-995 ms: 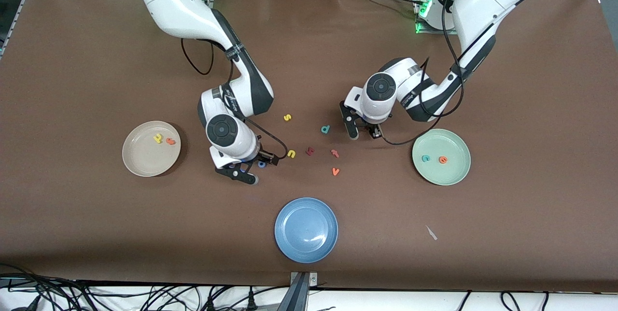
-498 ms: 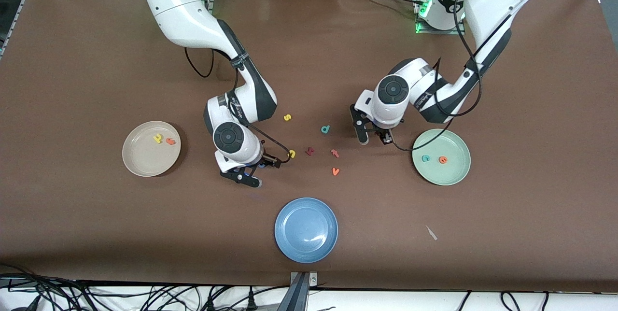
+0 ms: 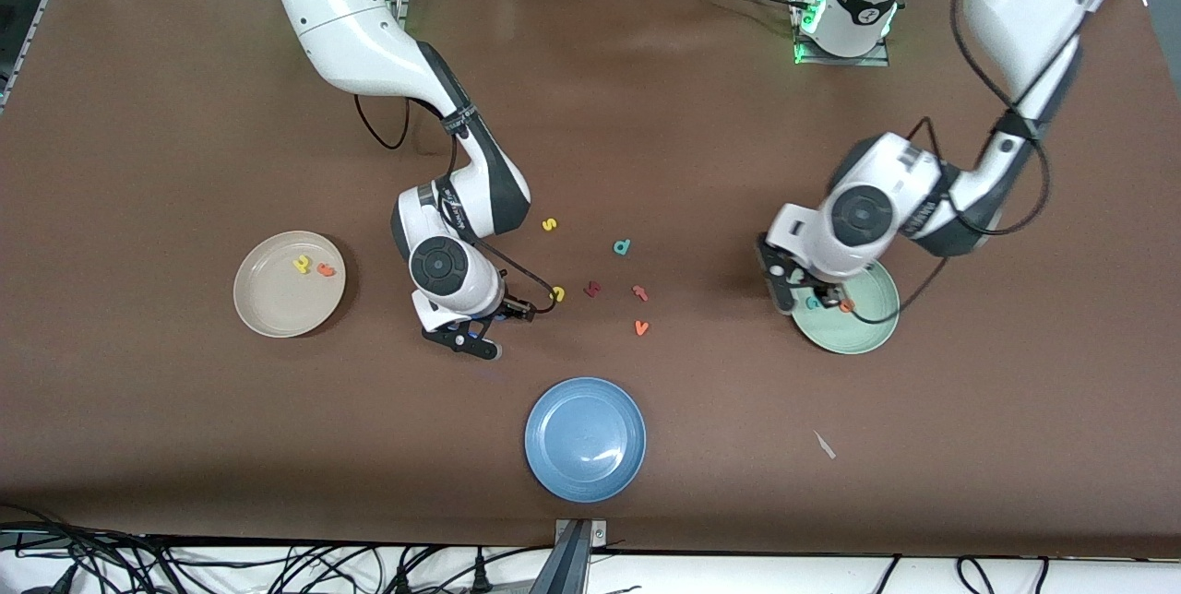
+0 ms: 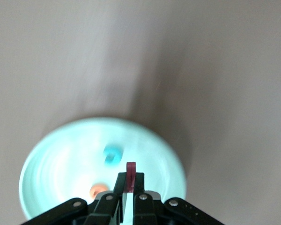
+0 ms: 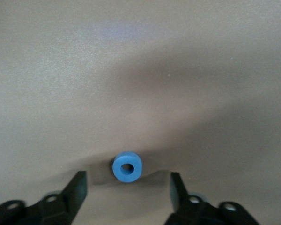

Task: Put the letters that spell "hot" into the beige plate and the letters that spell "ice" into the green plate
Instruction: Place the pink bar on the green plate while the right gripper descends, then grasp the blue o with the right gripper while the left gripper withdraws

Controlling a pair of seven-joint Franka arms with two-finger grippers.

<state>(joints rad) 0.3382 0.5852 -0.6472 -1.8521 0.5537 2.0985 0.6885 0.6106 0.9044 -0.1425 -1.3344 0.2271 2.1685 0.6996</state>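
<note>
My left gripper (image 3: 808, 296) hangs over the rim of the green plate (image 3: 872, 328), shut on the dark red "i" (image 4: 130, 174), which sticks out past its fingertips. In that plate (image 4: 56, 159) lie the teal "c" (image 4: 112, 154) and the orange "e" (image 4: 99, 190). My right gripper (image 5: 127, 178) is low on the table, open, with the blue "o" (image 5: 127, 166) flat between its fingers and a gap on each side. Toward the right arm's end, the beige plate (image 3: 268, 308) holds the yellow "h" (image 3: 302, 264) and the orange "t" (image 3: 325, 269).
Loose letters lie mid-table: a yellow "s" (image 3: 549, 225), yellow "n" (image 3: 556, 294), teal "d" (image 3: 623, 247), a chunky dark red letter (image 3: 592, 289), a reddish one (image 3: 638, 292) and an orange "v" (image 3: 641, 327). A blue plate (image 3: 585, 439) sits nearer the front camera.
The left arm has carried the "i" from the middle of the table to over the green plate. The right gripper's fingers have narrowed around the "o".
</note>
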